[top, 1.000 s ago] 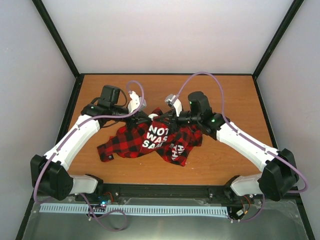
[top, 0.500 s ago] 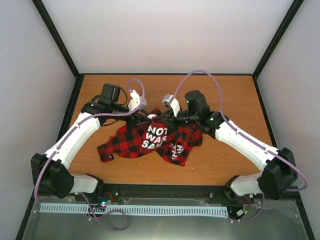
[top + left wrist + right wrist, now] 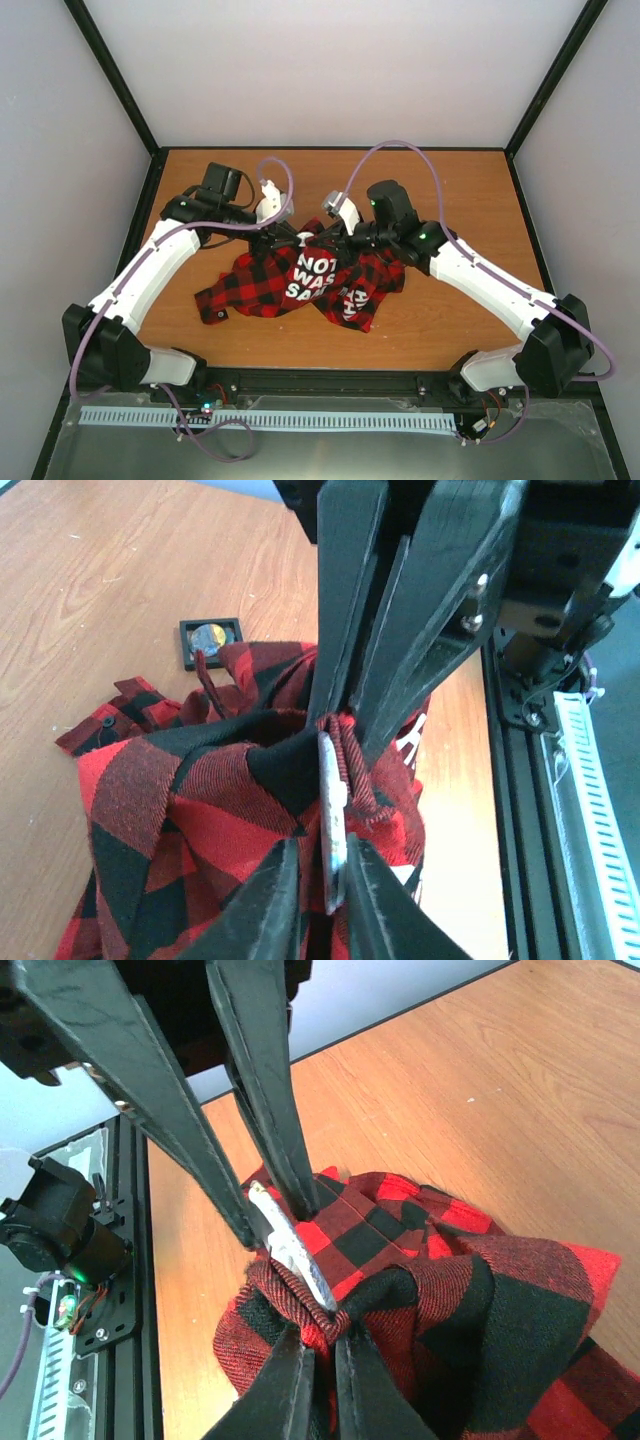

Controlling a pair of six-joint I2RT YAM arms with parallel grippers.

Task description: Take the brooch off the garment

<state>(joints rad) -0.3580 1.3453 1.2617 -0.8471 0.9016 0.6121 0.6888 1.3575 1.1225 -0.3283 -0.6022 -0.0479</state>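
Note:
The red-and-black checked garment (image 3: 270, 285) with white letters lies mid-table, its top edge lifted between both grippers. The brooch (image 3: 331, 825), a thin silver-white disc seen edge-on, sits on a raised fold of cloth; it also shows in the right wrist view (image 3: 292, 1247) and as a white spot from above (image 3: 304, 236). My left gripper (image 3: 322, 890) is closing on the brooch's lower edge (image 3: 291, 236). My right gripper (image 3: 326, 1360) is shut on the fold of garment just behind the brooch (image 3: 326, 238). The two pairs of fingers meet tip to tip.
A small black square tray (image 3: 210, 640) with a round shiny piece in it lies on the wooden table (image 3: 450, 190) beyond the garment. A black rail (image 3: 520, 680) runs along the table's near edge. Grey walls close in the table's sides and back.
Both wrists have shifted slightly toward the back of the table, but the garment's top edge has stayed where it was. The right grip is unchanged; the left gripper is slightly wider open than before and is closing.

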